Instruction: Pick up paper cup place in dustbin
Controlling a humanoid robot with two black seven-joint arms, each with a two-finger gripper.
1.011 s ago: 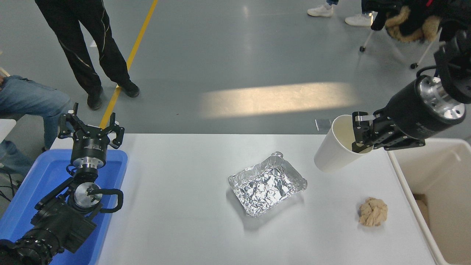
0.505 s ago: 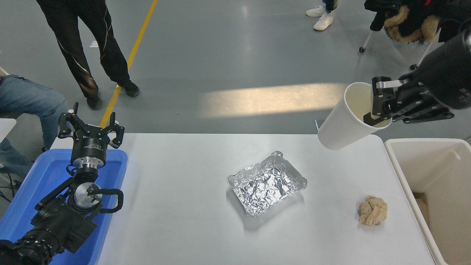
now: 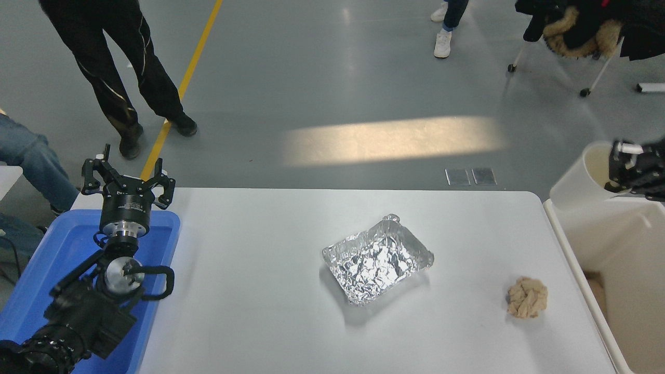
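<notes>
Single head view – high, robot's side, facing forward-down over table [image 3: 270, 322]

You see the paper cup [image 3: 579, 179], plain white with a cream inside, tilted with its open mouth toward the right. It hangs in the air above the far end of the dustbin [image 3: 618, 270], off the counter. The dustbin is a large cream-white rectangular bin with a thick rounded rim, standing against the counter's right edge.
</notes>
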